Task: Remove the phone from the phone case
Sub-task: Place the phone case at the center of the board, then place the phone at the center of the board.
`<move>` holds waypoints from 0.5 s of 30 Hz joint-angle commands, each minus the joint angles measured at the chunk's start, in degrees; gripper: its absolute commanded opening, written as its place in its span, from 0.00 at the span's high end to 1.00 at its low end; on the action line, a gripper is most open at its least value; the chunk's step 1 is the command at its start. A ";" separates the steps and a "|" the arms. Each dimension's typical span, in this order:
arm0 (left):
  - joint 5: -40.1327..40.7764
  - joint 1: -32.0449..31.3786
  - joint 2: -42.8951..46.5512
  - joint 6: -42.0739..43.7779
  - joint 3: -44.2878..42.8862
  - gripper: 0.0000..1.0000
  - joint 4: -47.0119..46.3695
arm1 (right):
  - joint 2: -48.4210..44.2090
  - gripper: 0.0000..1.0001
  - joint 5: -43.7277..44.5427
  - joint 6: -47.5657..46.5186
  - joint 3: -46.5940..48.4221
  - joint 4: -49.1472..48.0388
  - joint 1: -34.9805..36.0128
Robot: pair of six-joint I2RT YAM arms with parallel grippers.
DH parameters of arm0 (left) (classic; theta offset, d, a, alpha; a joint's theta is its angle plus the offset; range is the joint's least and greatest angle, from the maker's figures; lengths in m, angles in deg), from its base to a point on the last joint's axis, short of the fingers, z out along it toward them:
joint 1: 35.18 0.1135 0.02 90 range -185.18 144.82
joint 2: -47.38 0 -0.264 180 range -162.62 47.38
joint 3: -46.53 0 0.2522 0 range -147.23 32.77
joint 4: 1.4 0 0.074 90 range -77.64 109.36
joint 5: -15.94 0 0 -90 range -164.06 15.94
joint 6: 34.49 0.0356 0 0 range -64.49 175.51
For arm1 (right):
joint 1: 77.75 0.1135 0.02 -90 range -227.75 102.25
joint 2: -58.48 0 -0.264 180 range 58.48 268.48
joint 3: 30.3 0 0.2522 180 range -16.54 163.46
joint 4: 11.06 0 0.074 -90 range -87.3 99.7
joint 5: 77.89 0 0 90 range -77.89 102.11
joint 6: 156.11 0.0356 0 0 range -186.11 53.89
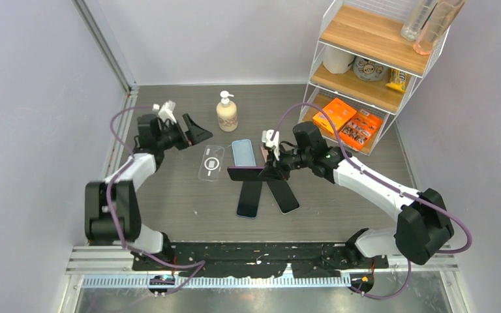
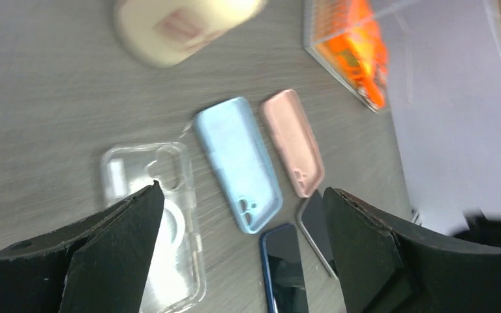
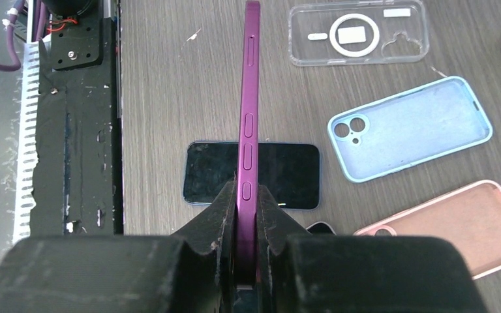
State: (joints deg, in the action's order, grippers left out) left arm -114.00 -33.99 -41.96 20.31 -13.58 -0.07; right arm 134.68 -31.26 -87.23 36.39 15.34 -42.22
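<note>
Right, the purple phone (image 3: 248, 98) is up in the air, held edge-on by the right gripper (image 3: 246, 199), whose black fingers (image 3: 216, 218) are squeezed tight on its thin frame close to one end. The clear case (image 3: 357, 32) lies empty and flat on the table (image 3: 169, 98), well apart from the phone. On the other side, the left gripper (image 2: 241, 192) hangs with its jaws spread wide, holding nothing, above the row of cases.

Now the danger, as I read it. That is a slim, satin-smooth metal edge, and most of the phone's length sticks out past the pinch, so it could swivel or slide free if the arm swings. The fingers also sit right by the side buttons, a bumpy place to grip. Straight below lies a dark phone (image 3: 252, 175), glossy face up, so a drop or a careless set-down means a hard knock on glass. Those wide left jaws could nudge the light clear case or the soap bottle (image 1: 227, 112) if they dip.

As for textures, the clear case is glossy, see-through plastic with a white ring and a rounded camera cut-out. The blue case (image 3: 409, 127) and the pink case (image 3: 443, 222) look matte and soft, with rounded corners. The table is grey woodgrain.
</note>
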 commanded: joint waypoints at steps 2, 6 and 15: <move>-23.75 -3.16 15.99 26.74 -5.72 0.01 13.19 | 0.47 0.95 -0.52 -3.76 5.73 0.40 2.03; -18.78 -14.63 21.91 57.14 -13.02 0.05 43.18 | 2.82 0.95 -1.71 -5.89 8.90 3.68 3.56; -6.06 -30.75 23.07 66.88 -12.80 0.15 48.92 | 1.79 0.95 -5.16 -6.24 10.09 5.47 4.64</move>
State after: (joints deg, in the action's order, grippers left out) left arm -125.67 -60.83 -18.12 78.40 -26.54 42.51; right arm 138.77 -32.62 -92.59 43.51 22.14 -37.85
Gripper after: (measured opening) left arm 0.861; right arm 0.166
